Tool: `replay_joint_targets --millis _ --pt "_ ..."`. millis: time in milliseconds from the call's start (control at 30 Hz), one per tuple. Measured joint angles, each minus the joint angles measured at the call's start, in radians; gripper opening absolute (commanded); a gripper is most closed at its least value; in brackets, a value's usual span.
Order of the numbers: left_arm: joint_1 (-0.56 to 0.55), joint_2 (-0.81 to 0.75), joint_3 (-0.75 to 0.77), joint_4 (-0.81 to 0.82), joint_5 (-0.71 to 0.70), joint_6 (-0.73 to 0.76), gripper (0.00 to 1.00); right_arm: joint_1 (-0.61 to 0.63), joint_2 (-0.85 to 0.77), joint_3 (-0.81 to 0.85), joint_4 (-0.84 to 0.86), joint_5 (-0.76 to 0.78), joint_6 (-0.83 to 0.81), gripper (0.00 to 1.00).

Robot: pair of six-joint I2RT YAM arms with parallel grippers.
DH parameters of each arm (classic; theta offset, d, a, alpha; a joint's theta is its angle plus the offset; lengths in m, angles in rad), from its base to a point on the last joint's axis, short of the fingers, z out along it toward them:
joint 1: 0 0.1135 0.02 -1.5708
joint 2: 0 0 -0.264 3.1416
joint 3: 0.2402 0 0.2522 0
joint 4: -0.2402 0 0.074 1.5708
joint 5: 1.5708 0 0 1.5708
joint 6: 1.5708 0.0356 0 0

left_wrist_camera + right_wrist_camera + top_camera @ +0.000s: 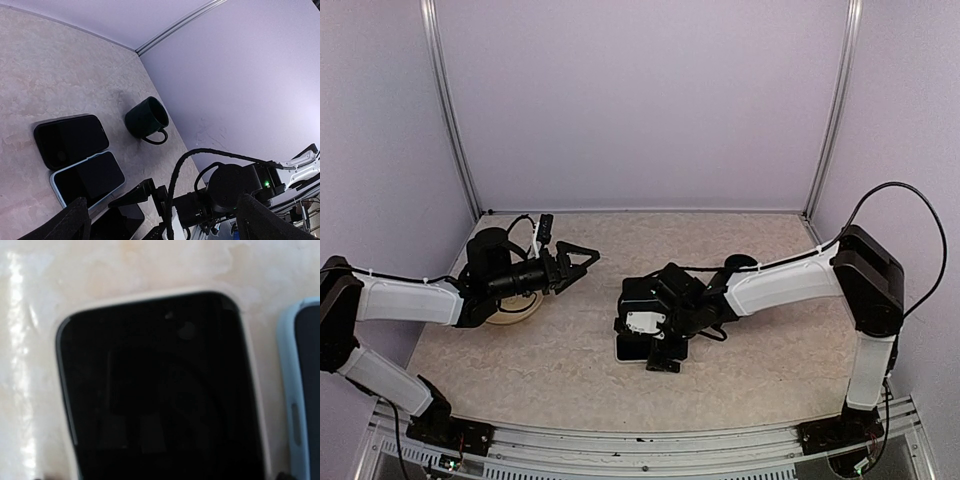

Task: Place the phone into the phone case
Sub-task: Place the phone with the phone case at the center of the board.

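The right claw (662,358) is seen low over the middle of the desk (550,370), pressed close above the phone (160,390). From the right wrist view the phone's black screen fills the picture, and it is framed along the top and both sides by the rim of the white case (254,390): the phone is seated in it at the end that shows. The lower end is cut off by the picture's edge, so nothing can be said of it. The right claw is open, though its fingers are barely caught in any view.

Just beside the white case, to its right in the wrist view, the edge of a light blue case (299,390) is picked up, close but not touching. In the left wrist view that case is shown with a dark screen inside it, and a black phone-shaped item (70,140) is laid right next to it; phone or empty case cannot be told. A dark green mug (146,117) is stood upright beyond them, near the back wall.

The left claw (588,270) is held wide open and empty, above the desk and pointed toward the right arm, well apart from the phone. Its fingers (67,225) are spread to both bottom corners of its own view. A round tan object (515,312) is partly hidden beneath the left arm.
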Motion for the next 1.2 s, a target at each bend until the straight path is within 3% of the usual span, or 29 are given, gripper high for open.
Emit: replay_joint_targets --millis 633,1200 --pt "0.000 0.000 0.000 0.000 -0.004 -0.004 0.99 0.032 -0.036 -0.037 0.036 0.258 0.123 1.00" --pt "0.000 0.000 0.000 -0.001 -0.010 -0.003 0.99 0.043 -0.037 -0.034 0.039 0.350 0.148 1.00"
